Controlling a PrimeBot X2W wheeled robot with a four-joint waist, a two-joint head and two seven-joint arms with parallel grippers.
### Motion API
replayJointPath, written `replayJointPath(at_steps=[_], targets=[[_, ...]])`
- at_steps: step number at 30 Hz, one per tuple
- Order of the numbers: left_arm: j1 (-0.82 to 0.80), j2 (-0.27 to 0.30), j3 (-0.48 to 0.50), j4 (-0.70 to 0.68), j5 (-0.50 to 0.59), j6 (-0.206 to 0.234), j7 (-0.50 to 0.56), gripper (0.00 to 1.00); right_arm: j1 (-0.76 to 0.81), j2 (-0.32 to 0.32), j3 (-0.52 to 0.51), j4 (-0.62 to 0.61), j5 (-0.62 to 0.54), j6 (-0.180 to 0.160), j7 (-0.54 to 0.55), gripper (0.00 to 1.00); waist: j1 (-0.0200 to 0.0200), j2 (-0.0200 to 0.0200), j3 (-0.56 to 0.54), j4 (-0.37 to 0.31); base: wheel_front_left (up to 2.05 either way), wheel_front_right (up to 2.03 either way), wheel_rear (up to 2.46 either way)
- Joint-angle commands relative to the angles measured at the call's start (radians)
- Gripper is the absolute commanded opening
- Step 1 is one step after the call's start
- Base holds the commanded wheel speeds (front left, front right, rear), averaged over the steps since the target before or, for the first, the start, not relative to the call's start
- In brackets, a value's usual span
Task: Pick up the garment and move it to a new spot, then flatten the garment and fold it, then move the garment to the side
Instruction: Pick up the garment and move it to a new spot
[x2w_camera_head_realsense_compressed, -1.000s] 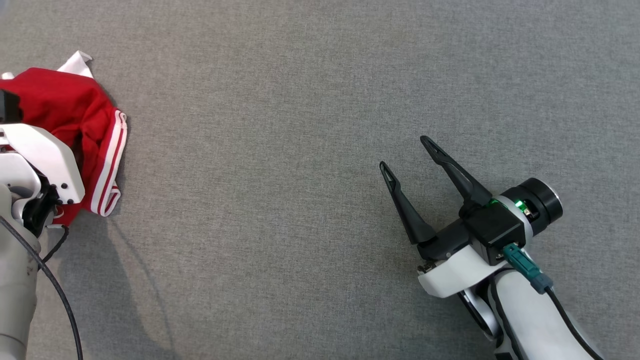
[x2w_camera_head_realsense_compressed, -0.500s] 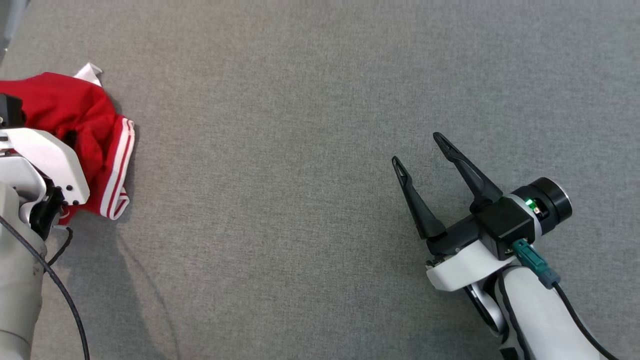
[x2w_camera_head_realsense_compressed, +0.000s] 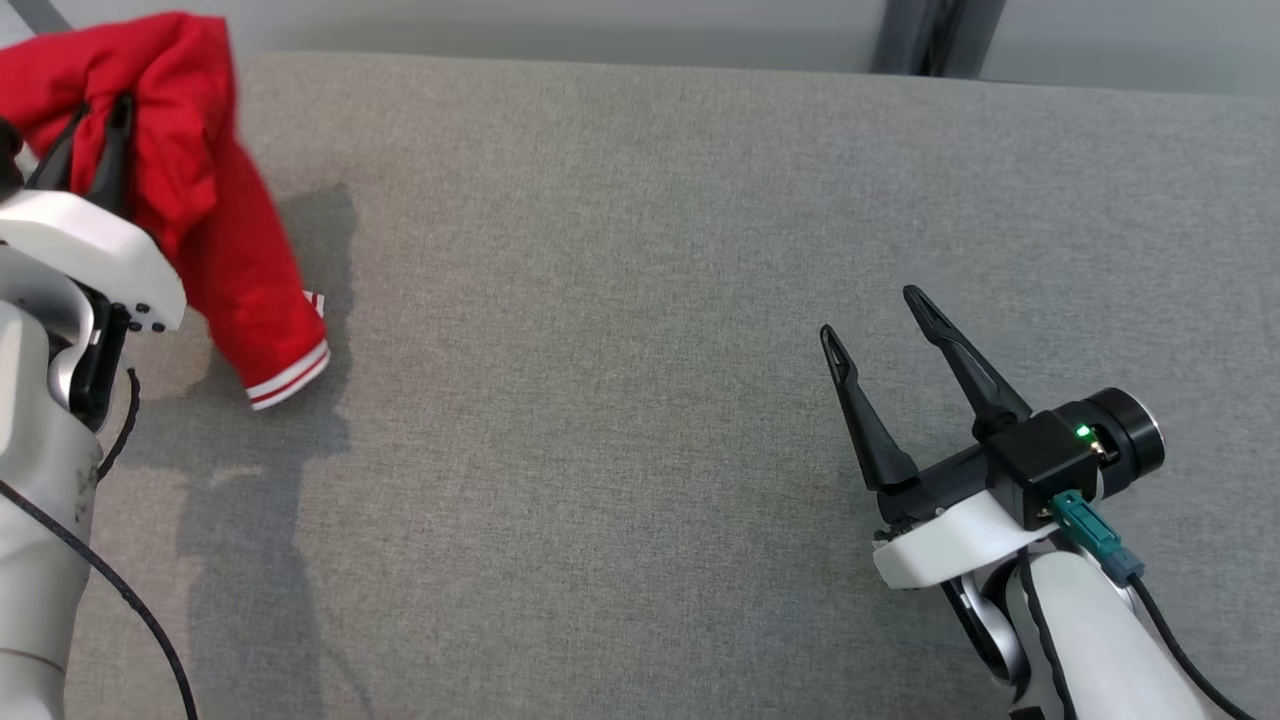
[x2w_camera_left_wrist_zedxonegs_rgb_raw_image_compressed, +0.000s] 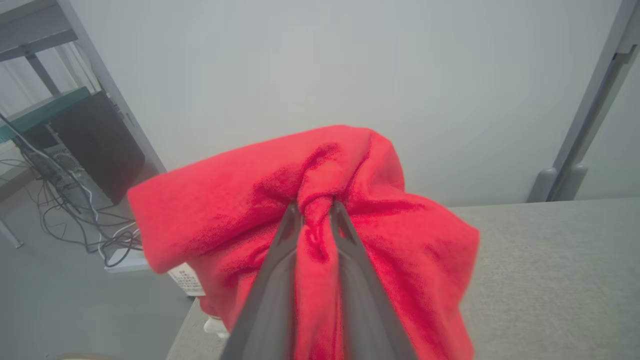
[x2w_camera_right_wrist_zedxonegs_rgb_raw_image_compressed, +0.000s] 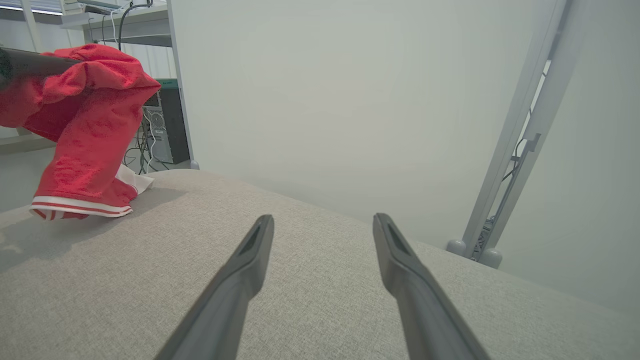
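1. Garment (x2w_camera_head_realsense_compressed: 210, 210) hangs lifted over the grey table's (x2w_camera_head_realsense_compressed: 640, 250) far-left corner, hem touching, pinched in the left gripper (x2w_camera_left_wrist_zedxonegs_rgb_raw_image_compressed: 315, 207).
2. Right gripper (x2w_camera_head_realsense_compressed: 870, 312) idles, fingers apart; relocating, flattening, folding and setting aside remain.

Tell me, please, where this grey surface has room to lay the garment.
The grey surface is bare between the hanging red garment and the right gripper, back to its far edge. It is crowded at the left, where the left gripper holds the garment.
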Motion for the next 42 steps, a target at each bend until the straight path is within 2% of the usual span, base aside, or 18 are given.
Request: replayJointPath(at_steps=[1,6,12,20,26,32,38,42], targets=[[0.014,0.003,-0.003,-0.018,0.005,0.002,-0.012,0.0,0.005,-0.001,-0.005,0.003,0.008,0.0,-0.006,1.0,0.0,0.0,-0.017,-0.007,0.0,0.0,0.0],[0.026,-0.015,-0.027,-0.164,0.006,0.001,-0.052,0.0,0.018,0.002,-0.031,0.001,0.008,0.0,-0.011,1.0,0.0,0.0,-0.053,-0.027,0.0,0.0,0.0],[0.067,-0.048,-0.061,-0.386,-0.001,0.002,-0.037,0.0,0.023,0.007,-0.08,-0.023,0.002,0.0,-0.011,1.0,0.0,0.0,-0.078,-0.078,0.0,0.0,0.0],[0.161,-0.082,-0.136,-0.684,-0.006,0.01,0.061,0.0,0.021,0.01,-0.168,-0.068,-0.006,0.0,-0.011,1.0,0.0,0.0,-0.07,-0.189,0.0,0.0,0.0],[0.222,-0.101,-0.211,-0.816,0.005,0.014,0.137,0.0,0.03,0.013,-0.227,-0.1,-0.01,0.0,-0.01,1.0,0.0,0.0,-0.043,-0.286,0.0,0.0,0.0],[0.254,-0.14,-0.307,-0.8,0.032,0.013,0.16,0.0,0.027,0.017,-0.263,-0.125,0.026,0.0,-0.01,1.0,0.0,0.0,-0.002,-0.384,0.0,0.0,0.0],[0.248,-0.172,-0.377,-0.658,0.088,0.025,0.126,0.0,0.019,0.016,-0.267,-0.134,0.073,0.0,-0.01,1.0,0.0,0.0,0.032,-0.483,0.0,0.0,0.0],[0.227,-0.189,-0.391,-0.571,0.104,0.035,0.103,0.0,0.021,0.016,-0.265,-0.139,0.087,0.0,-0.01,1.0,0.0,0.0,0.047,-0.523,0.0,0.0,0.0]])
